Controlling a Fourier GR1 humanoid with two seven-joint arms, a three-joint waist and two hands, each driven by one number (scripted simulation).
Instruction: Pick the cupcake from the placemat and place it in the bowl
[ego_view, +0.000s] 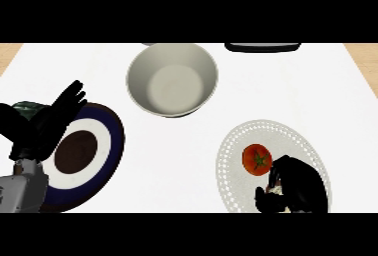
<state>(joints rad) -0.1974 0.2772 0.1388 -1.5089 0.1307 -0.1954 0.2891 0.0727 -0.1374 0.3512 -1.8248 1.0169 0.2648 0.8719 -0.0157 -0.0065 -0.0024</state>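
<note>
Head view puts your right hand (295, 187) nearest, fingers curled down onto the pale round placemat (240, 135) just beside a tomato (256, 159); a small pale bit shows inside the curl, probably the cupcake, otherwise hidden. Judge it light, soft and crushable, so hold its base. Your left hand (48, 120) rests with fingers spread over the dark-rimmed plate (111, 145), and the bowl (173, 79) sits farther back.

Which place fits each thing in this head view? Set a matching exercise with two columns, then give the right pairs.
Things:
1. bowl
2. tomato
3. plate
4. right hand

Places:
A. at the view's left, under the left hand
B. on the pale round placemat
C. at the placemat's near edge, fingers curled
D. far middle of the counter

Pairs: 1-D, 2-B, 3-A, 4-C
</note>
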